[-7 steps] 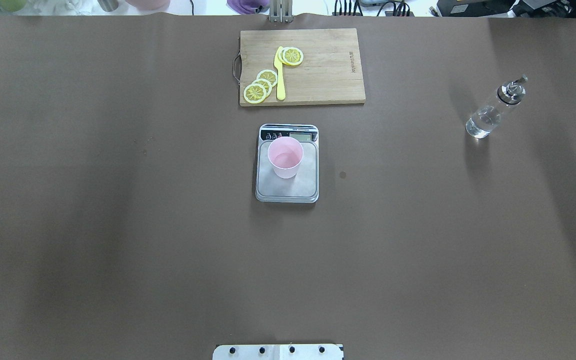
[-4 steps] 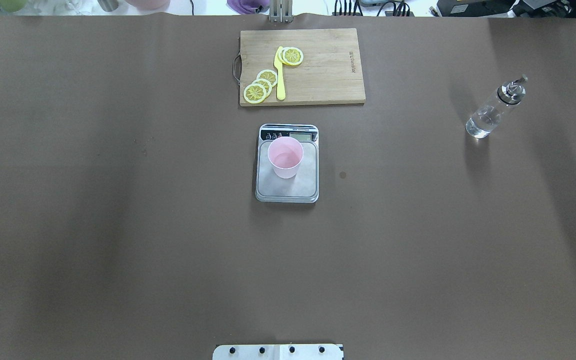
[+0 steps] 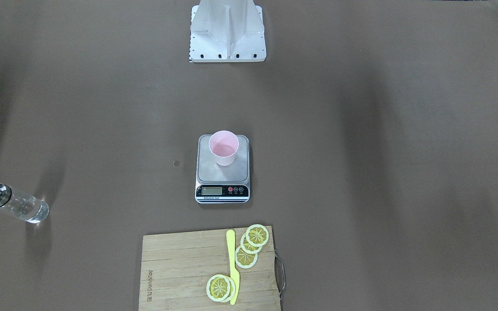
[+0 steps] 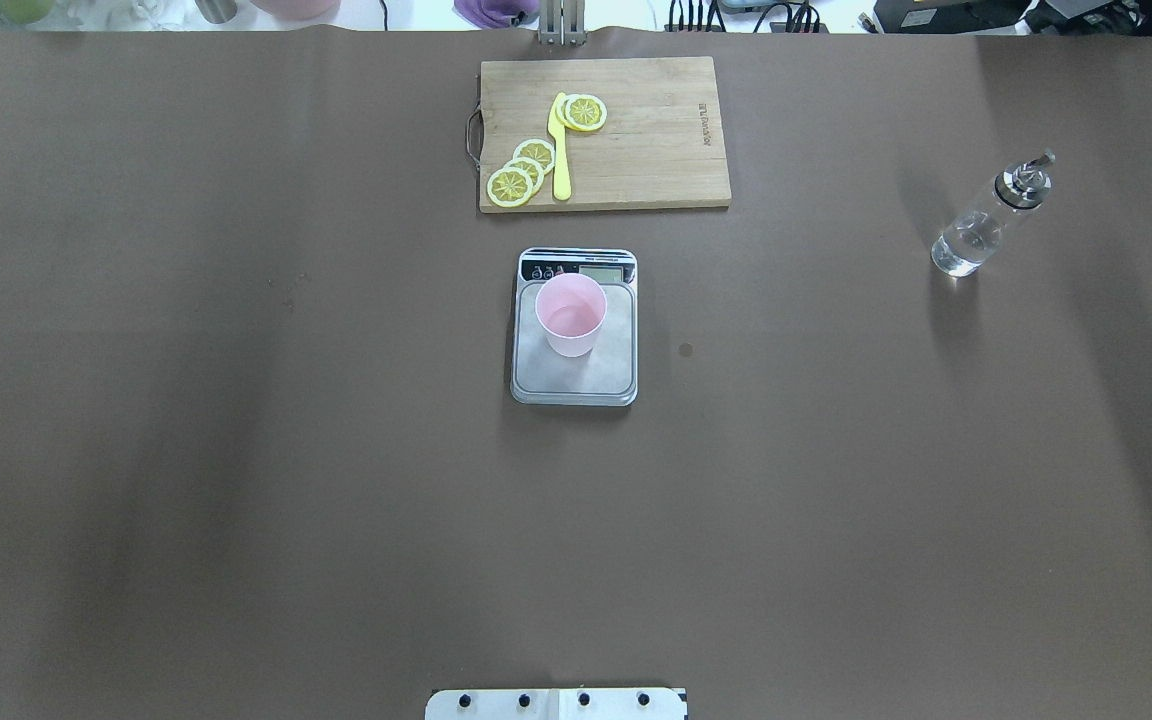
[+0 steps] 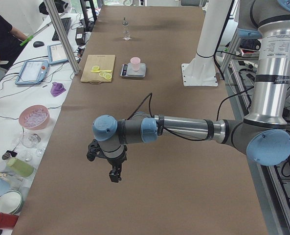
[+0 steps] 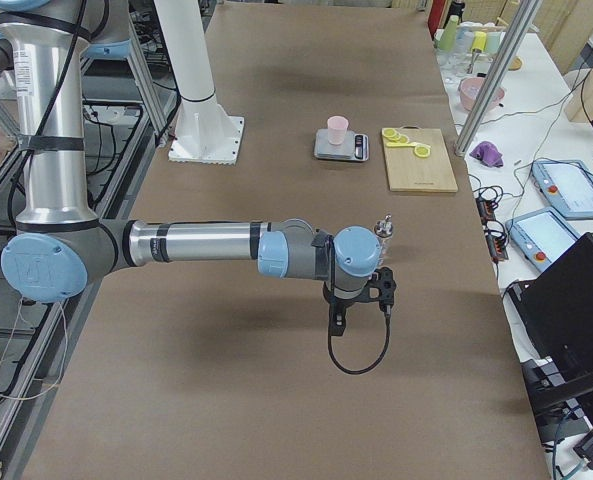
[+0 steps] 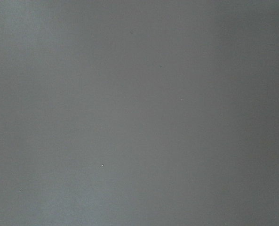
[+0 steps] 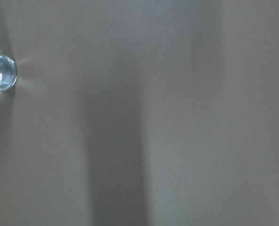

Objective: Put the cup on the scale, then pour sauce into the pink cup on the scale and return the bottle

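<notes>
Your right gripper (image 6: pixel 337 322), its jaws unreadable from this angle, hangs nearer the small clear glass bottle with metal pourer (image 4: pixel 981 222), which stands upright just beyond it. The left gripper (image 5: pixel 114 176), equally unreadable, hovers well apart. The smooth pale pink tapered cup (image 4: pixel 570 315) sits on the brushed-steel scale (image 4: pixel 576 385).

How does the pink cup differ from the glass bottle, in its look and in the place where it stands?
The cup is opaque pink; the bottle is clear glass. The cup is open at the top; the bottle is closed by a metal cap. The cup stands on the scale in the middle; the bottle stands on the bare table, far to the robot's right. Both stand upright.
</notes>
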